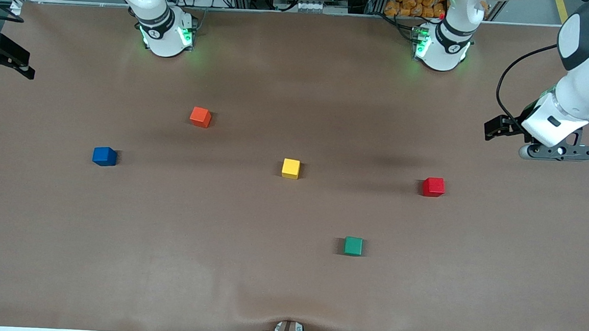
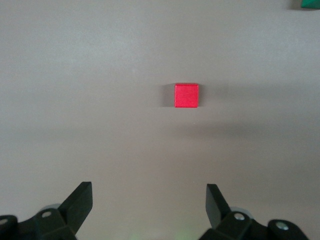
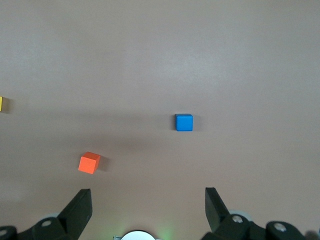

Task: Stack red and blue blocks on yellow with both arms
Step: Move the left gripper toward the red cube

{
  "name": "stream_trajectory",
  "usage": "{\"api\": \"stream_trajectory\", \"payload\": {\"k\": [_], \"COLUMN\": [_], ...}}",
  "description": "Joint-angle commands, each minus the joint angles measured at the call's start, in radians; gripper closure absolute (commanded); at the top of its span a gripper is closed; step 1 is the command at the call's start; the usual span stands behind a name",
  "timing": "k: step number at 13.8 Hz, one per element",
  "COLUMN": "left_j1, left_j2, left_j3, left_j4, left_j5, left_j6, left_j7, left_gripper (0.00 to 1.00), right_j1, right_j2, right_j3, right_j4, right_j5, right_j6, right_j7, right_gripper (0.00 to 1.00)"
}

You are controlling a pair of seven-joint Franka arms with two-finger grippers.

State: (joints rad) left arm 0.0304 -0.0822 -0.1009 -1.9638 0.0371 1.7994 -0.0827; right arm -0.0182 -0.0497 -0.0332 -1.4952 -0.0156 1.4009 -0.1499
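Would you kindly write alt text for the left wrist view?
A red block sits alone on the brown table, ahead of the left gripper, whose two black fingers stand open and empty. A corner of the green block shows at the edge.

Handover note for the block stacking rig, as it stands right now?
Left gripper: jaws open, empty, up over the table's left-arm end, with the red block in its wrist view.
Right gripper: jaws open, empty, high over the right-arm end, looking down on the blue block.
Yellow block sits alone mid-table, between the red and blue ones, nothing on it.
Orange block and green block are not part of the job.
Done: nothing grasped or stacked.
Left: pick up red and blue, stack both on yellow.
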Motion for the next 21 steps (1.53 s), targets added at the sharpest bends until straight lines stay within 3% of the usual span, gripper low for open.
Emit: {"api": "stream_trajectory", "payload": {"k": [1,21], "left_j1": [0.013,0.025], "left_j2": [0.013,0.087], "left_j3": [-0.005,-0.005], "left_j4": [-0.003,-0.043], "left_j5": [-0.016,-0.016], "left_j6": [0.011,0.103], "left_j7": [-0.006,-0.006], "left_gripper": [0.00,0.00], "right_j1": [-0.016,-0.025], "right_j2": [0.010,0.010], "right_j3": [0.009,0.009], "right_j4": [0.021,0.016], "right_j5": [-0.007,-0.006], "right_j6": [-0.008,-0.013], "right_j7": [0.009,0.009], "right_gripper": [0.00,0.00]}}
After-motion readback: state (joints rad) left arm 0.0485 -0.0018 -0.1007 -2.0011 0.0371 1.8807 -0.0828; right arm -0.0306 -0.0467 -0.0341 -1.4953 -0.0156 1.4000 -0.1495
